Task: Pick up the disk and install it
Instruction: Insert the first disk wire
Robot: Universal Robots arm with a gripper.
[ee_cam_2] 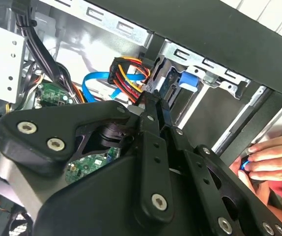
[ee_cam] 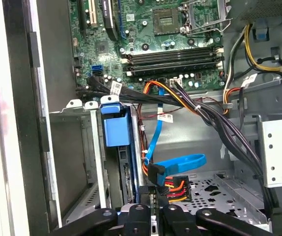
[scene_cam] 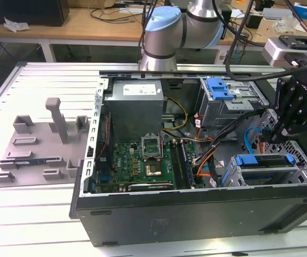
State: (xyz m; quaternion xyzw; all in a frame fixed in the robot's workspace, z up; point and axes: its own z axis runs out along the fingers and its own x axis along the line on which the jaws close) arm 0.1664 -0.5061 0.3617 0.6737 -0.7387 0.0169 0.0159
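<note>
The disk (ee_cam: 116, 129) stands on its edge in a slot of the grey metal cage (ee_cam: 96, 162). The cage sits in the corner of the computer case (scene_cam: 196, 214) that is nearest the camera, on the exterior view's right. I cannot tell if the disk is pushed all the way in.

The gripper (ee_cam: 153, 211) hangs just beside the disk, at about the height of the case's open top. Its fingers are nearly closed, and they seem to hold a black cable plug.

A blue cable (ee_cam: 180, 162) and a bunch of red and yellow wires (ee_cam: 174, 185) lie right at the gripper's tip. A push or pull there could catch them and tug a plug loose. A bump from the side could jam the disk crooked in its slot. A person's hands are outside the case, holding a small object, and they could get pinched if they reach in.
</note>
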